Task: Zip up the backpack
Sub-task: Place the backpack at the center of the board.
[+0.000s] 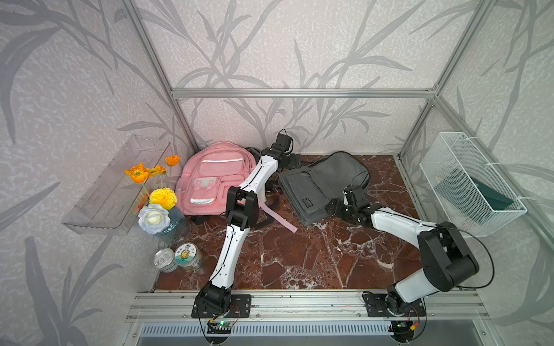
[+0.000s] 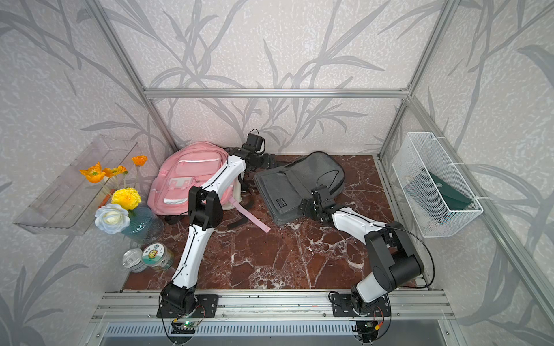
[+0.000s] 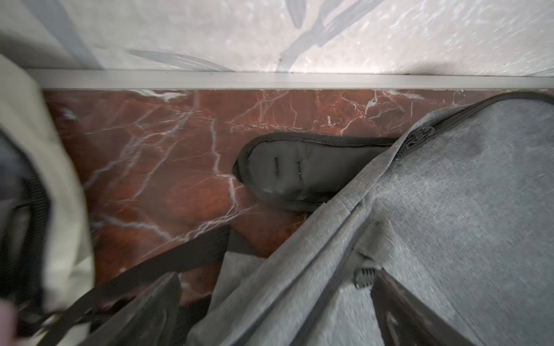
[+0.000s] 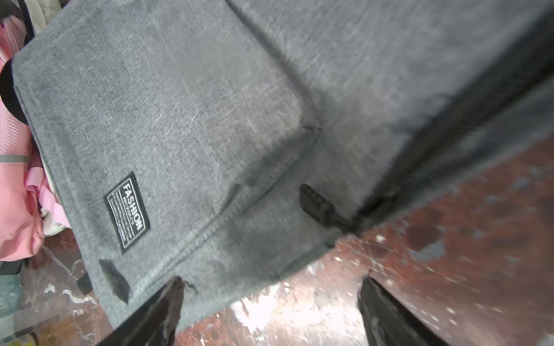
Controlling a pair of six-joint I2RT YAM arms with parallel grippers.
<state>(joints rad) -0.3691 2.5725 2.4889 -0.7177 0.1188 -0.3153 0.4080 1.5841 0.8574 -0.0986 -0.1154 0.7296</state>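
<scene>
Red marble tabletop [image 1: 299, 254] holds the grey backpack [image 1: 329, 179] flat near the back wall [image 1: 299, 125], left gripper [image 1: 298, 161] spread empty by its bottom end, right gripper [image 4: 271, 280] spread empty just short of the zipper pull [image 4: 317, 206], which it should pinch squarely while the left pins fabric

Pale walls [image 1: 299, 45] papered with grey leafy stems close three sides, edged by a silvery metal frame [image 1: 299, 93]. The worktop [image 1: 299, 260] is red-brown marble veined white. A clear shelf [image 1: 105, 194] hangs beyond its left edge, a white wire basket [image 1: 467, 191] beyond its right.
</scene>
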